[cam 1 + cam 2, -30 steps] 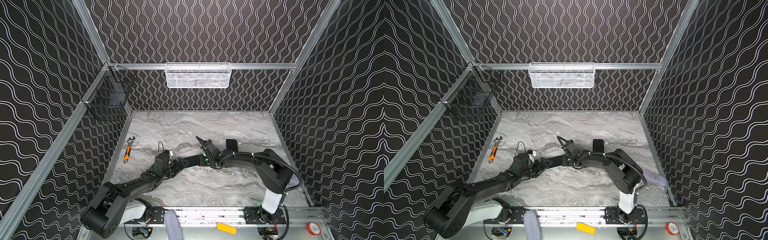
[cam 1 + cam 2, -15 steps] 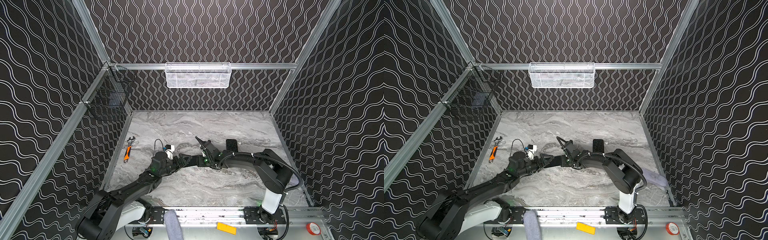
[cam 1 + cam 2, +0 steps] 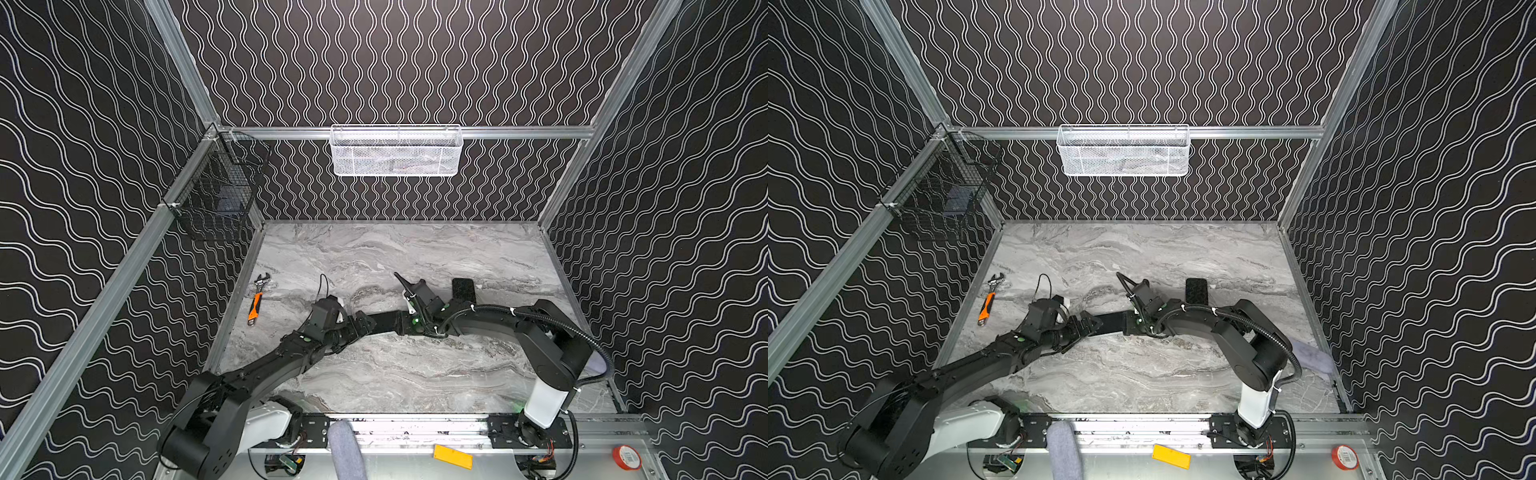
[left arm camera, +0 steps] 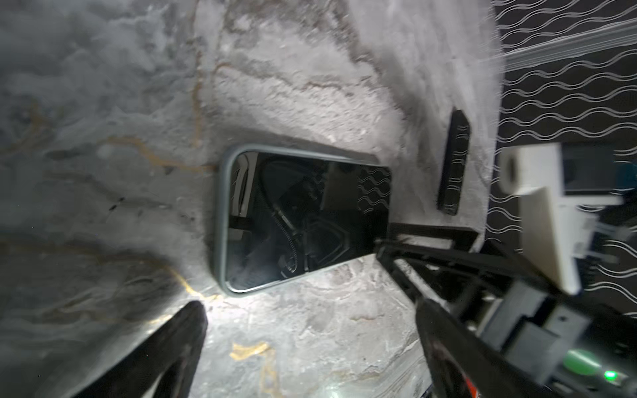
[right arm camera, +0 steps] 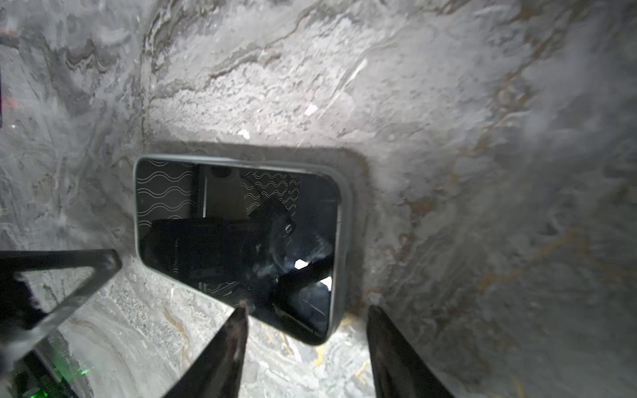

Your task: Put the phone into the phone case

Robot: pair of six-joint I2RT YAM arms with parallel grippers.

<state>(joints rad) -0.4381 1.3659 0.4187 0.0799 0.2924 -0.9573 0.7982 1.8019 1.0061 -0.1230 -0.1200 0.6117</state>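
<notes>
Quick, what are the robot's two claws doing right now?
Left gripper: open, holding nothing.
Right gripper: open, fingers either side of a corner of the phone, apparently not clamping it.

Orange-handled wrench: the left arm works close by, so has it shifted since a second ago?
No. The orange-handled metal wrench still lies beside the marble table's left edge.

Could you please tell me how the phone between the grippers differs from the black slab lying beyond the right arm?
The phone has a grey rim around it; the black slab shows none. The phone lies between the left gripper and right gripper; the black slab lies apart. Both are dark rounded rectangles lying flat on the marble table.
</notes>
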